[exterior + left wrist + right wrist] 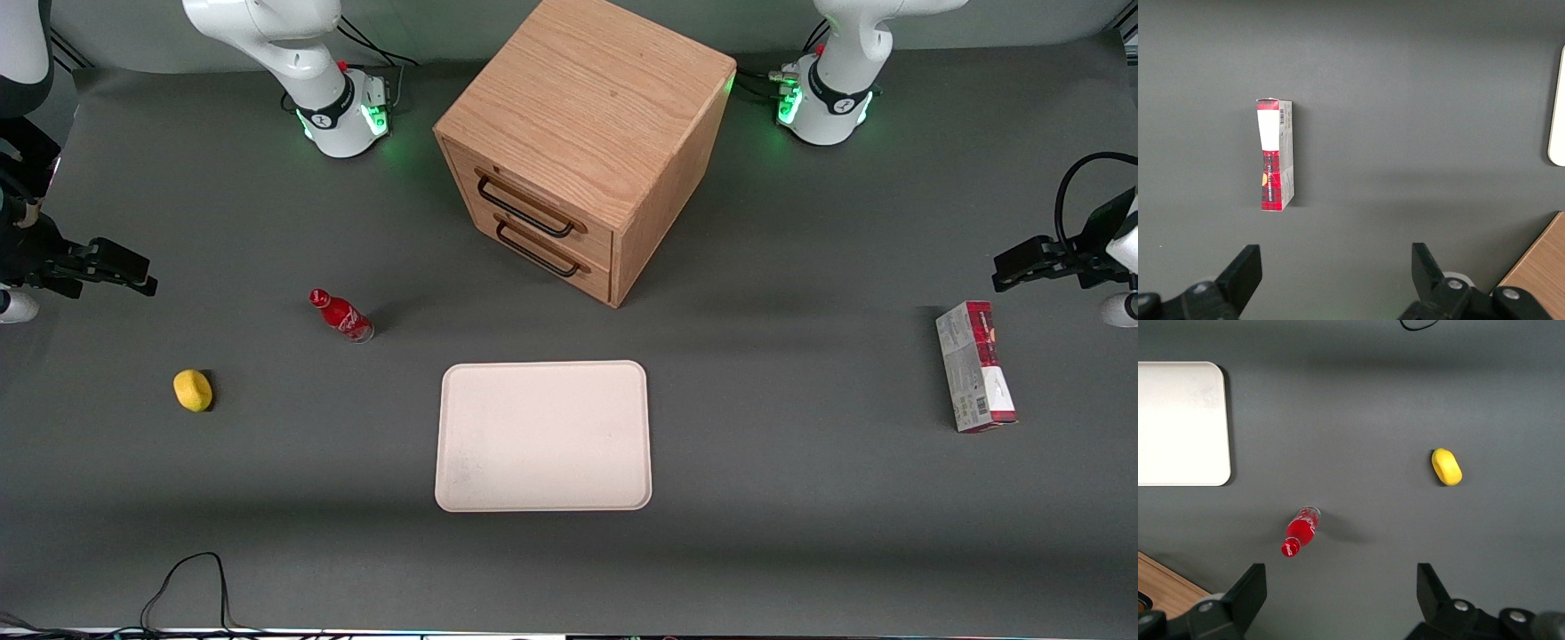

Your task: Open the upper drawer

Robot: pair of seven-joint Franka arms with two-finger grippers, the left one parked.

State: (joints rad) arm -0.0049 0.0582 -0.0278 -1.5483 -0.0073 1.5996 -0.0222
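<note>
Tool (1338, 587) fingertips fully in frame

The upper drawer (524, 206) sits shut in the oak cabinet (587, 142); the gripper (120, 267) hovers well off toward the working arm's end, fingers parted.

Table (800, 498): cabinet (587, 98), tray (543, 436), bottle (340, 316) (upright)

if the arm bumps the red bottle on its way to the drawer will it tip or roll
The red bottle stands upright, tall and narrow, so a bump would probably topple it. Its round body would then likely roll on the flat table. The tool hangs open toward the working arm's end, apart from it; the upper drawer is shut.
</note>
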